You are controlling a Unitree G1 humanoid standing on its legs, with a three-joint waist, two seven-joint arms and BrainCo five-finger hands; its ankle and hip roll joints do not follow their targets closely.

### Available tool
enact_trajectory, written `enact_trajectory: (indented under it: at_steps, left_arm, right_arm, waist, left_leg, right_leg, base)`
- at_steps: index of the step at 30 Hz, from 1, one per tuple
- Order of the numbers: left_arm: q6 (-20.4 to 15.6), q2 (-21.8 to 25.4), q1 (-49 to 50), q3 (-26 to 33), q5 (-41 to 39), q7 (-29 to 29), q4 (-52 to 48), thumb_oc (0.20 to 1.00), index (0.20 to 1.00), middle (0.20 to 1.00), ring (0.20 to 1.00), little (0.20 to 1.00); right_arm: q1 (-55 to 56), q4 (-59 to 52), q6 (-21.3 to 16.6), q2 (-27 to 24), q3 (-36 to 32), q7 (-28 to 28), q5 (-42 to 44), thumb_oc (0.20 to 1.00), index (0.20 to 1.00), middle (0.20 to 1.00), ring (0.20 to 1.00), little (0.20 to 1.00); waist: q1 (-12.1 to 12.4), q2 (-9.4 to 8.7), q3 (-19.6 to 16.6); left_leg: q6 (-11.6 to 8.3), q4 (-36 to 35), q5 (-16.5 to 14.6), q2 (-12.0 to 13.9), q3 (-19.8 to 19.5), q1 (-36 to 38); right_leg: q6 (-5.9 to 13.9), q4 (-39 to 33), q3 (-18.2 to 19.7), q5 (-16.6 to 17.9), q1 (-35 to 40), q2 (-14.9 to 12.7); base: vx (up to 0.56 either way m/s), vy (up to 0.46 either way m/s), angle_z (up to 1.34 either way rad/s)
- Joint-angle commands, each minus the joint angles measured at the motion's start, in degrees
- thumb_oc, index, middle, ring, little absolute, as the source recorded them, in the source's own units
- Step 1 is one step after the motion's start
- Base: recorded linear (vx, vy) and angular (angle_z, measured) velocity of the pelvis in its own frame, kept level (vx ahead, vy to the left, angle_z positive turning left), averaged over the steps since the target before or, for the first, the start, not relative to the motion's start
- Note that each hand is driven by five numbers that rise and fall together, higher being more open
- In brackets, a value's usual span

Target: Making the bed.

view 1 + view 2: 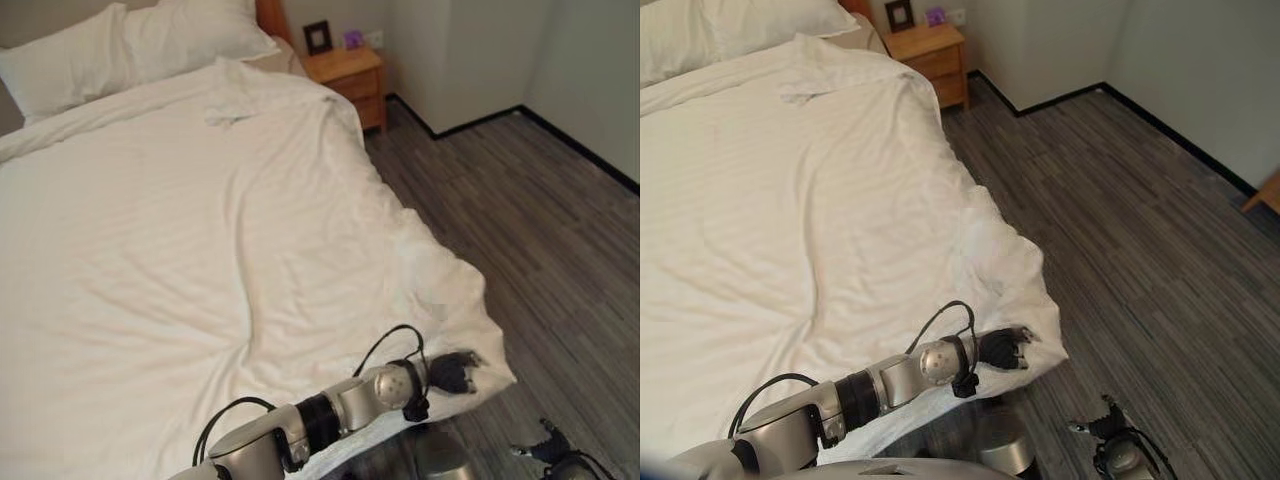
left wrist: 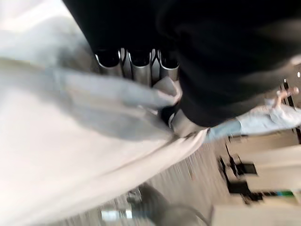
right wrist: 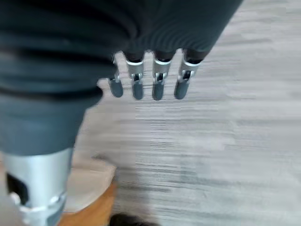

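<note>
A white duvet [image 1: 180, 250] covers the bed, with loose creases running toward its near right corner [image 1: 480, 340]. That corner hangs over the bed's edge above the floor. My left hand [image 1: 455, 372] lies on this corner, and in the left wrist view its fingers [image 2: 134, 66] and thumb pinch a fold of the duvet [image 2: 162, 94]. Low beside the bed, my right hand [image 1: 1108, 428] hangs over the floor. Its fingers [image 3: 157, 87] are straight and hold nothing.
Two white pillows [image 1: 120, 45] lie at the head of the bed. A wooden nightstand [image 1: 350, 75] with a small picture frame [image 1: 318, 36] stands by the far wall. Grey plank floor [image 1: 530, 220] runs along the bed's right side to the walls.
</note>
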Motion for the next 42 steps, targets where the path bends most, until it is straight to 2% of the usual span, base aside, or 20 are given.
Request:
enact_trajectory:
  at_steps: [1,7,9,13,16,18,19,20,21,22,24,25,26,27,28,30,36,39,41,42]
  left_arm:
    - [-5.46,-8.14,-2.81,-1.91,-3.84,-8.09,-6.14,1.0,1.0,1.0,1.0,1.0]
    - [-0.78,-7.14,-3.24,-2.7,-22.15,-13.4,-15.22,1.0,1.0,1.0,1.0,1.0]
    - [-0.51,-6.91,-3.35,-2.59,-22.44,-13.35,-15.6,1.0,1.0,1.0,1.0,1.0]
    - [-2.87,-6.5,-5.77,1.52,-28.87,-6.38,-17.44,1.0,1.0,1.0,1.0,1.0]
    - [-8.19,-4.38,-9.67,10.64,-28.94,7.36,-17.56,1.0,1.0,1.0,1.0,1.0]
    - [-9.35,-2.66,-10.34,13.94,-28.96,10.34,-18.75,1.0,1.0,1.0,1.0,1.0]
    - [-9.87,-0.47,-10.21,17.23,-28.08,13.47,-19.33,1.0,1.0,1.0,1.0,1.0]
    - [-9.15,9.68,-1.76,29.47,-17.03,16.41,-25.46,1.0,1.0,1.0,1.0,1.0]
    - [-8.9,9.84,-1.43,29.5,-17.03,16.43,-25.84,1.0,1.0,1.0,1.0,1.0]
    - [-8.51,14.09,7.46,35.52,-17.67,16.71,-26.0,1.0,1.0,1.0,1.0,1.0]
    - [-7.98,15.41,11.12,38.67,-15.93,16.86,-26.47,1.0,1.0,1.0,1.0,1.0]
    - [-7.96,15.42,11.16,38.68,-15.93,16.86,-26.5,1.0,1.0,1.0,1.0,1.0]
    - [-7.77,16.7,19.76,46.35,-13.77,18.81,-23.38,1.0,1.0,1.0,1.0,1.0]
    - [-7.49,15.74,20.41,47.26,-15.41,18.88,-24.52,1.0,1.0,1.0,1.0,1.0]
    - [-6.7,17.01,27.48,53.53,-13.04,19.99,-20.47,1.0,1.0,1.0,1.0,1.0]
    - [-6.47,15.25,31.51,56.08,-14.27,20.77,-16.27,1.0,1.0,1.0,1.0,1.0]
    - [-5.75,12.65,37.61,63.27,-18.47,22.62,-7.02,1.0,1.0,1.0,1.0,1.0]
    - [-5.25,12.77,39.16,64.27,-21.29,22.97,-0.58,1.0,1.0,1.0,1.0,1.0]
    - [-5.19,12.99,39.24,64.36,-21.6,22.95,1.14,1.0,1.0,1.0,1.0,1.0]
    - [-5.24,13.48,39.24,63.2,-21.84,22.62,2.97,1.0,1.0,1.0,1.0,1.0]
  right_arm:
    - [3.8,5.23,0.7,-4.01,-0.8,-0.77,4.69,1.0,1.0,1.0,1.0,1.0]
    - [4.48,9.44,2.56,-6.97,-1.89,0.58,5.88,1.0,1.0,1.0,1.0,1.0]
    - [4.43,9.45,2.56,-7.01,-1.86,0.61,5.89,1.0,1.0,1.0,1.0,1.0]
    - [1.87,5.78,2.25,-13.19,-1.41,-0.48,4.23,1.0,1.0,1.0,1.0,1.0]
    - [-0.59,-9.89,0.04,-20.67,-2.35,-4.42,1.85,1.0,1.0,1.0,1.0,1.0]
    - [-0.62,-15.8,-0.72,-22.03,-3.54,-5.16,2.11,1.0,1.0,1.0,1.0,1.0]
    - [-0.55,-21.58,-1.42,-23.19,-4.62,-5.93,1.96,1.0,1.0,1.0,1.0,1.0]
    - [0.16,-36.98,-3.46,-23.16,-8.19,-7.59,0.82,1.0,1.0,1.0,1.0,1.0]
    - [0.31,-37.09,-3.39,-23.1,-8.13,-7.58,0.79,1.0,1.0,1.0,1.0,1.0]
    - [1.1,-41.88,-3.85,-19.44,-8.54,-7.68,1.41,1.0,1.0,1.0,1.0,1.0]
    - [-0.31,-46.31,-3.87,-18.14,-8.19,-7.6,0.32,1.0,1.0,1.0,1.0,1.0]
    - [-0.3,-46.32,-3.86,-18.13,-8.17,-7.6,0.32,0.2,0.2,0.2,0.2,0.2]
    - [-1.83,-54.41,-12.3,-17.37,-11.33,3.59,17.36,0.2,0.2,0.2,0.2,0.2]
    - [-6.44,-53.63,-15.68,-5.73,-6.4,-1.53,36.96,0.2,0.2,0.2,0.2,0.2]
    - [-7.27,-55.84,-11.81,-13.44,-1.67,-2.6,12.6,0.2,0.2,0.2,0.2,0.2]
    - [-9.7,-54.77,-11.14,-7.6,-1.4,3.06,21.25,0.2,0.2,0.2,0.2,0.2]
    - [-13.68,-52.45,-11.18,3.76,2.94,7.09,41.51,0.2,0.2,0.2,0.2,0.2]
    - [-18.44,-41.42,-11.44,12.17,2.62,8.28,57.73,0.2,0.2,0.2,0.2,0.2]
    - [-19.76,-38.65,-11.3,13.88,2.57,8.67,59.89,0.2,0.2,0.2,0.2,0.2]
    - [-23.2,-30.41,-11.31,15.98,2.49,7.02,59.8,0.2,0.2,0.2,0.2,0.2]
  waist:
    - [-1.61,0.66,-2.01]
    - [-0.55,0.38,-2.71]
    - [-0.72,0.39,-2.7]
    - [0.69,0.0,-2.94]
    - [1.9,-0.56,-2.65]
    - [2.3,-0.62,-2.58]
    - [2.83,-0.73,-2.68]
    - [6.28,-1.06,-3.01]
    - [6.11,-1.09,-3.35]
    - [8.97,-1.34,-3.68]
    - [10.12,-1.47,-4.17]
    - [10.06,-1.48,-4.2]
    - [13.33,-1.99,-4.5]
    - [13.89,-2.26,-4.84]
    - [17.18,-2.6,-4.73]
    - [19.71,-3.08,-5.32]
    - [26.03,-3.93,-5.96]
    - [31.38,-4.28,-5.85]
    - [32.42,-4.35,-5.77]
    - [34.9,-4.03,-5.38]
  left_leg:
    - [-2.11,0.69,2.47,3.69,-5.81,-0.52]
    - [-2.53,0.69,3.16,3.91,-7.58,-1.4]
    - [-2.54,0.69,3.19,3.91,-7.73,-1.46]
    - [-3.14,0.69,4.31,4.47,-9.02,-2.46]
    - [-3.62,0.69,5.36,5.01,-10.28,-3.26]
    - [-3.7,0.69,5.8,5.04,-10.77,-3.83]
    - [-3.8,0.69,6.02,5.2,-11.04,-4.2]
    - [-3.88,0.69,7.86,5.69,-12.56,-4.74]
    - [-3.93,0.69,7.48,5.65,-12.74,-4.74]
    - [-3.78,0.69,8.18,5.47,-13.59,-5.43]
    - [-3.88,0.69,8.08,5.42,-14.36,-5.86]
    - [-3.88,0.69,8.07,5.41,-14.41,-5.88]
    - [-4.29,0.69,8.78,5.05,-16.95,-6.67]
    - [-4.7,0.69,9.47,4.82,-18.41,-7.81]
    - [-5.15,0.69,10.01,4.04,-20.99,-8.96]
    - [-5.36,0.69,10.2,3.31,-23.82,-9.88]
    - [-5.75,0.69,10.45,1.63,-28.43,-11.31]
    - [-6.2,0.69,10.27,0.48,-31.84,-12.13]
    - [-6.23,0.69,10.28,0.23,-32.28,-12.4]
    - [-6.28,0.69,10.42,-0.19,-33.19,-13.2]
  right_leg:
    - [3.68,1.06,-0.02,-5.77,7.59,-4.23]
    - [3.06,1.01,-2.93,-6.36,9.01,-4.45]
    - [3.05,1.01,-3.08,-6.39,9.04,-4.46]
    - [2.54,1.01,-4.74,-7.03,9.34,-3.87]
    - [2.28,1.01,-5.7,-7.42,9.31,-3.2]
    - [2.16,1.01,-5.74,-7.31,9.02,-3.01]
    - [2.05,1.01,-5.77,-7.43,8.9,-2.8]
    - [1.32,1.01,-7.17,-8.03,9.67,-2.08]
    - [1.41,1.01,-7.32,-8.43,9.75,-2.13]
    - [0.71,1.01,-8.49,-8.9,10.12,-1.8]
    - [0.61,1.01,-9.5,-9.51,10.49,-1.77]
    - [0.61,1.01,-9.56,-9.54,10.51,-1.78]
    - [0.27,1.01,-12.09,-10.15,11.36,-1.68]
    - [0.01,1.01,-13.6,-10.02,11.34,-1.77]
    - [-0.16,1.01,-16.19,-10.38,12.08,-1.83]
    - [-0.34,1.01,-19.22,-10.76,12.88,-2.19]
    - [-0.4,1.01,-25.17,-11.36,15.03,-3.27]
    - [-0.51,1.01,-29.64,-12.22,16.81,-3.75]
    - [-0.48,1.01,-30.39,-12.38,16.99,-3.8]
    - [-0.43,1.01,-31.4,-12.32,16.81,-3.95]
  base:
    - [0.0,0.0,0.0]
    - [-0.01,-0.024,0.15]
    - [-0.01,-0.031,0.28]
    - [-0.03,-0.07,0.1]
    - [-0.05,-0.075,0.14]
    - [-0.03,-0.047,0.01]
    - [-0.19,-0.233,0.08]
    - [-0.15,-0.214,0.15]
    - [-0.18,-0.256,0.02]
    - [0.0,-0.096,0.19]
    - [0.01,-0.065,0.46]
    - [0.05,-0.056,0.45]
    - [0.01,-0.084,0.43]
    - [0.02,-0.123,0.51]
    - [0.02,-0.083,1.03]
    - [0.04,-0.041,1.22]
    - [0.06,0.018,0.76]
    - [0.09,0.035,0.7]
    - [0.06,0.042,0.67]
    - [0.02,0.037,0.67]
